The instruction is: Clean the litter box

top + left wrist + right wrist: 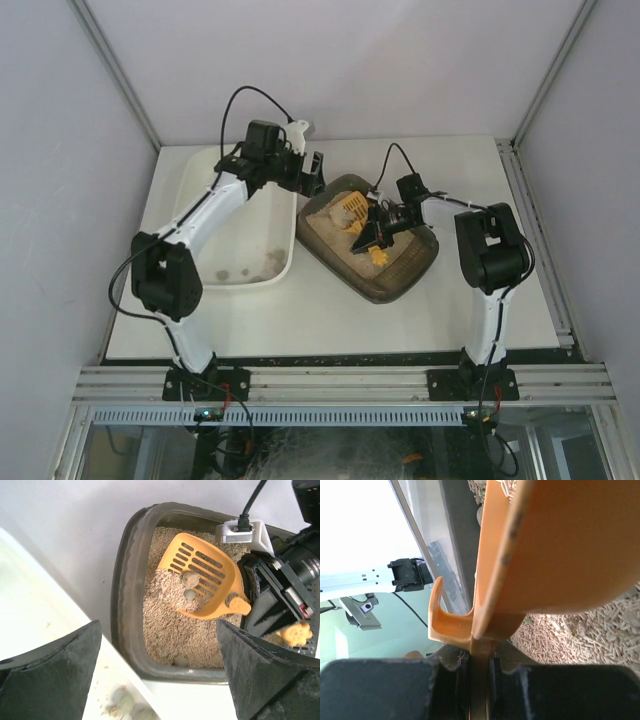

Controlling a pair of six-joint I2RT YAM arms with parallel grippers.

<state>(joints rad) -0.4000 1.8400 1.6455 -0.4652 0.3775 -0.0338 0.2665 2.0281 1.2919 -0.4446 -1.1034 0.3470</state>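
Note:
The dark litter box (392,293) with beige pellet litter lies right of centre; it also shows in the left wrist view (125,605). My right gripper (380,236) is shut on the handle of an orange slotted scoop (349,211). The scoop (205,575) rests tilted in the litter and carries two grey clumps (189,580) and some pellets. In the right wrist view the handle (481,660) sits between the closed fingers of the right gripper (480,680). My left gripper (311,175) is open and empty (157,645), hovering over the box's left rim beside the tub.
A white rectangular tub (287,262) stands left of the litter box, with several grey clumps and crumbs (122,700) in it. Another clump (180,659) lies in the litter near the box's rim. White walls enclose the table.

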